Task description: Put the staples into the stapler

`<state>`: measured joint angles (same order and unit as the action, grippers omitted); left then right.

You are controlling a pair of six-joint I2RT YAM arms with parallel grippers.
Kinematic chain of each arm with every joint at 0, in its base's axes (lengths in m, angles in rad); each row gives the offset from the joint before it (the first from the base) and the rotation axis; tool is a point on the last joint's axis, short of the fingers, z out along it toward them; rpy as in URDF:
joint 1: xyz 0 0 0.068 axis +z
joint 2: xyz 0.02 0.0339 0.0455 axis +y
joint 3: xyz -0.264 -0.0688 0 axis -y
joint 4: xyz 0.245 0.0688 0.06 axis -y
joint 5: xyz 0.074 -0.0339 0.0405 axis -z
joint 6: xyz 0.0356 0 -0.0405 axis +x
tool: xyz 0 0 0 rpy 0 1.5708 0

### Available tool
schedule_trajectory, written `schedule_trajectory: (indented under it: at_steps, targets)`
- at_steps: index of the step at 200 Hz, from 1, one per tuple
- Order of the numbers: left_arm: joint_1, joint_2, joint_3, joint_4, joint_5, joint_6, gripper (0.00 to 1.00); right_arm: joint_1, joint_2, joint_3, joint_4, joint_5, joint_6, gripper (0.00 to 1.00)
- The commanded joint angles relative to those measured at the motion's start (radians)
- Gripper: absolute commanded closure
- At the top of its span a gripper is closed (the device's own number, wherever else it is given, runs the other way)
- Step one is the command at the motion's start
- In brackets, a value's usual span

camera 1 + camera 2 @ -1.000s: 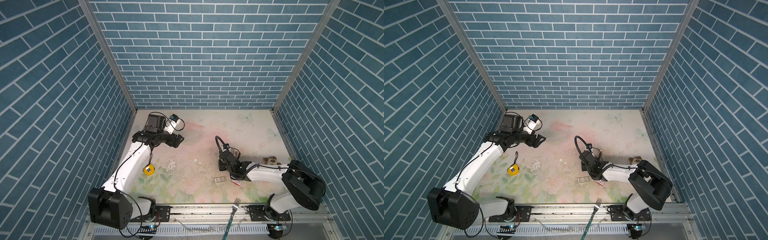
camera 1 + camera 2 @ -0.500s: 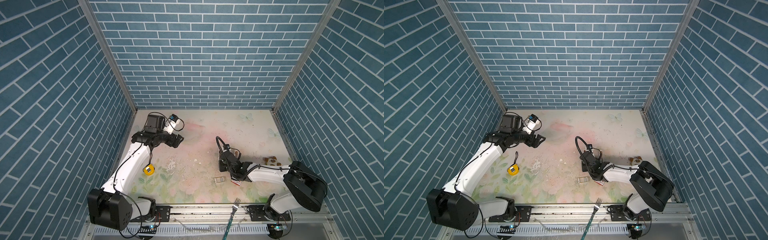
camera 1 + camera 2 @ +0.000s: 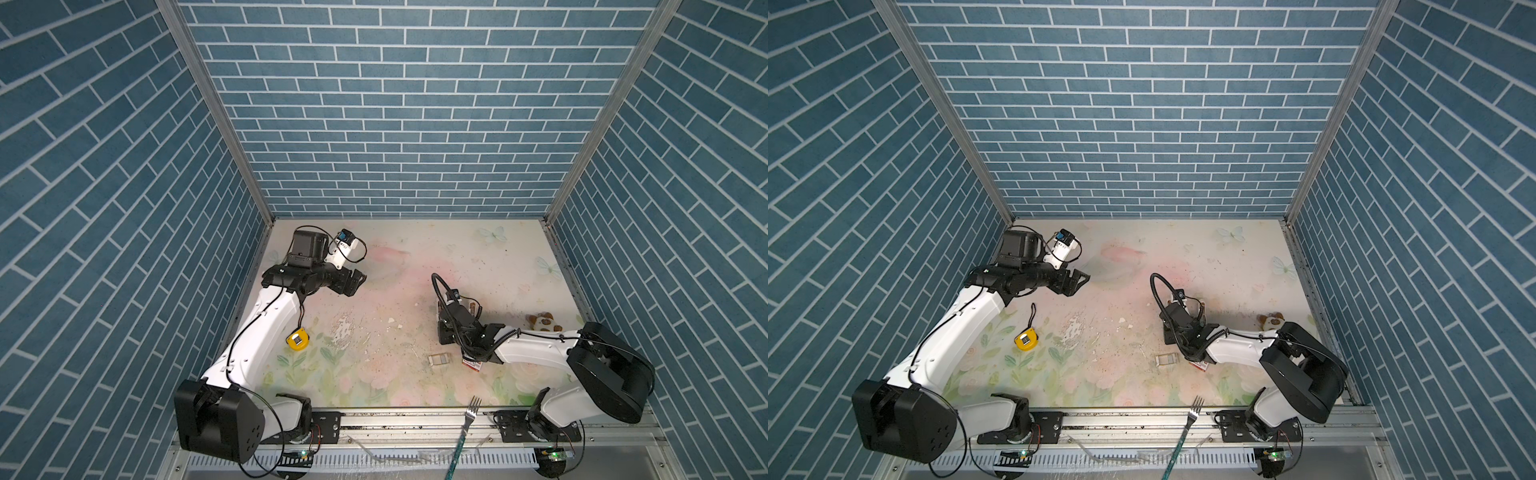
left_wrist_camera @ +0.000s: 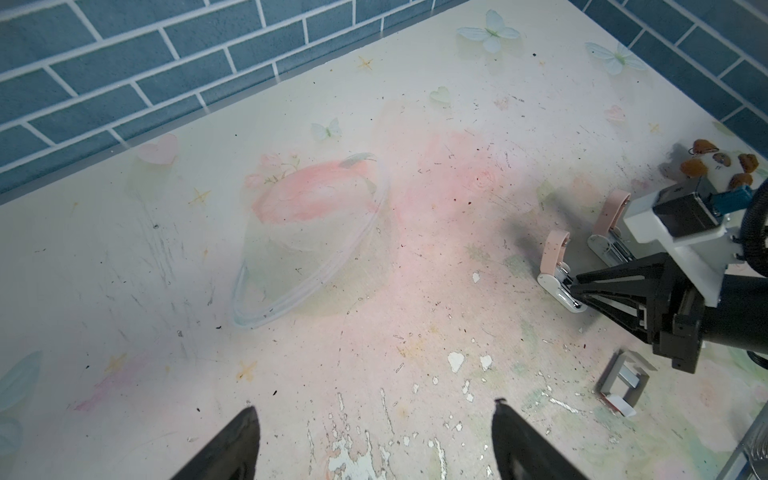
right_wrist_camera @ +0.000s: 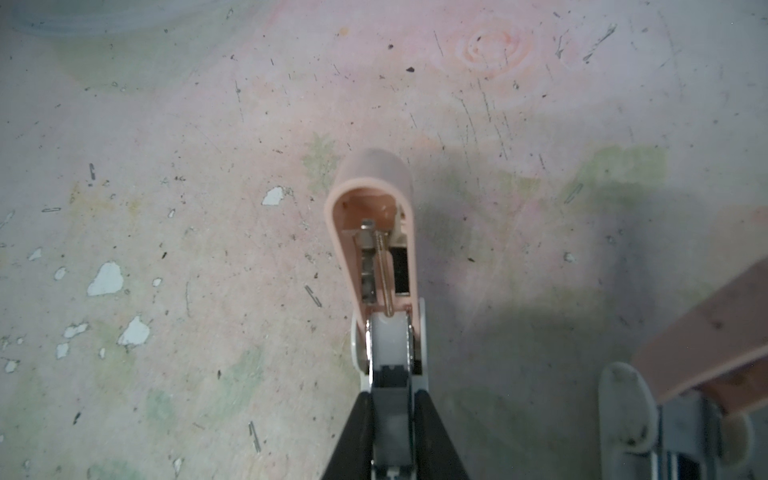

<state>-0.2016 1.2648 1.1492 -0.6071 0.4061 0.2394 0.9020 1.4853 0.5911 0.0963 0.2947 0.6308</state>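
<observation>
- Two pink-lidded staplers stand open on the bench (image 3: 415,257). The right tool (image 5: 390,394) has one stapler (image 5: 374,195) by its white-and-metal base, with its jaws pressed in against both sides.
- That stapler's lid is tipped up at the far end and the channel lies bare. Its long axis runs straight out along the tool's own line. I can't tell whether a strip already sits in the channel.
- Now the staples (image 3: 439,360): a grey block lying flat in a pale tray (image 4: 606,374). From the right tool they lie toward the front rail, just beside that arm's forearm and behind its fingertips.
- The white-and-red box (image 3: 473,365) peeks out from under the right arm, just beside the tray.
- The left tool (image 4: 374,415) hangs spread wide and empty over the far-left of the bench, well apart from both tray and stapler.
- Both top views show the right arm is clearly the nearer one, but it's busy. My read is that either it lets go and turns back for a strip, or the left crosses the middle. The lane from the left tool to the tray looks open.
- In the way is the second stapler (image 4: 611,216), just beside the pinched one and close enough to get bumped.
- Off the line are a clear dish (image 4: 311,241), a yellow tape measure (image 3: 298,340), a plush toy (image 3: 540,322) and a fork (image 3: 471,409) on the front rail.
</observation>
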Motion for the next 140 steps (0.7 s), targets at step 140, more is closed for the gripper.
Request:
schedule_trajectory:
  at_steps: [140]
  targets:
    - [0.025,-0.014,-0.008,0.006,0.004,-0.003,0.11,-0.002,-0.077,0.054,-0.148,0.007,-0.038,0.61]
